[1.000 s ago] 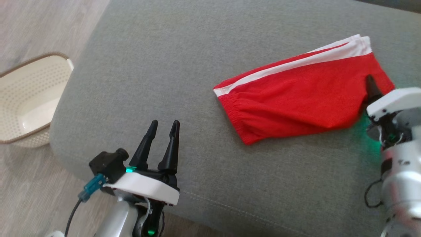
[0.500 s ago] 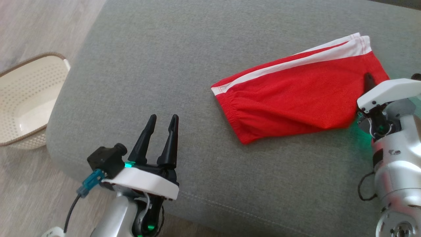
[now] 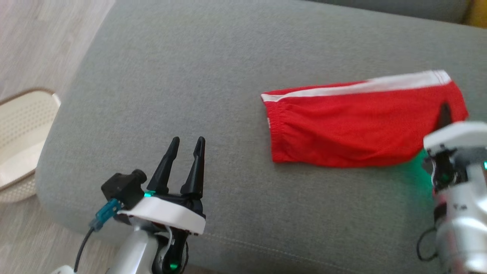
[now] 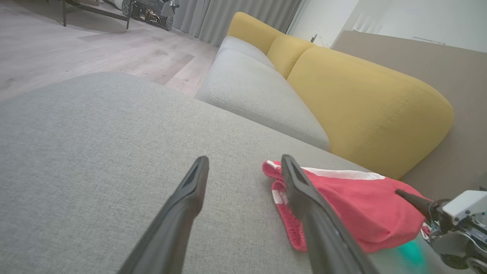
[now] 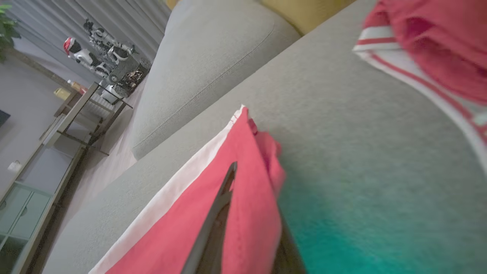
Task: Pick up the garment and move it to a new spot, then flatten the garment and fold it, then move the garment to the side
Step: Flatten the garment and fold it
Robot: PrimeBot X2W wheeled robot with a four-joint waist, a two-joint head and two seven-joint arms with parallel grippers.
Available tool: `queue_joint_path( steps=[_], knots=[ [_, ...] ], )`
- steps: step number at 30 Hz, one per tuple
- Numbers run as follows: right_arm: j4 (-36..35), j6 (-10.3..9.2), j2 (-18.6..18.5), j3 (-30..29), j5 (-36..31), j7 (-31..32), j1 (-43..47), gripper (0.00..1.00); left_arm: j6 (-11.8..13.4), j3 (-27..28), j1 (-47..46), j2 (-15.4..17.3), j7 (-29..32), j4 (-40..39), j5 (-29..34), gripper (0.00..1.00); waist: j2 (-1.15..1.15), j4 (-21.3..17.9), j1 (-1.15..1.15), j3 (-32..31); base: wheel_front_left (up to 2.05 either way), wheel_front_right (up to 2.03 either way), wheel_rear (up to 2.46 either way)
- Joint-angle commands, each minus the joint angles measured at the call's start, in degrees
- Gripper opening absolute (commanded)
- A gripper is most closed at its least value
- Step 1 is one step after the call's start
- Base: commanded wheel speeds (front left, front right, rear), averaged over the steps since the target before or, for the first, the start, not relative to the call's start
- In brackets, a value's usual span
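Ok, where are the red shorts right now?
In the head view the red shorts lie on the grey cushion, right of centre, their right end pinched by the right gripper.

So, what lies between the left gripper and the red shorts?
Bare grey sofa cushion, nothing else; the head view shows this stretch between the left gripper and the red shorts.

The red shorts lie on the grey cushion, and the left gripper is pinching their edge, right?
No. It is the right gripper that is pinching the red shorts at their edge, as the right wrist view shows. They do lie on the grey cushion.
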Motion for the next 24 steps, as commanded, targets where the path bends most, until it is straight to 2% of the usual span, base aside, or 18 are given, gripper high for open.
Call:
queue_joint_path(
  steps=[1,8,14,20,24],
  knots=[
    [-2.52,-0.05,-0.16,0.67,0.7,-1.01,0.29,0.0,-0.14,2.29,-0.74,0.16,-0.44,-1.56,0.54,1.0,0.0,-1.34,0.0,-1.29,0.0,0.0,0.0],
    [-6.8,-0.05,1.58,-4.31,1.94,-3.3,7.79,0.0,-0.32,3.11,0.48,0.16,-0.44,-1.39,0.99,1.0,0.0,-4.26,0.0,-3.33,0.0,0.0,0.0],
    [-9.4,-0.05,2.97,-4.34,0.67,-2.34,10.21,0.0,-0.69,2.73,0.67,0.16,-0.44,-1.14,1.3,1.0,0.0,-5.44,0.0,-3.61,0.0,0.0,0.0],
    [-11.34,-0.05,3.31,-0.6,1.3,-3.92,8.42,0.0,-0.87,2.57,0.45,0.16,-0.44,-0.54,1.31,1.0,0.0,-4.9,0.0,-4.58,0.0,0.0,0.0],
    [-13.64,-0.05,3.34,6.52,5.81,-5.86,8.06,0.0,-0.88,2.93,0.84,0.16,-0.44,-0.26,1.48,1.0,0.0,-4.01,0.0,-5.49,0.0,0.0,0.0]
  ],
)
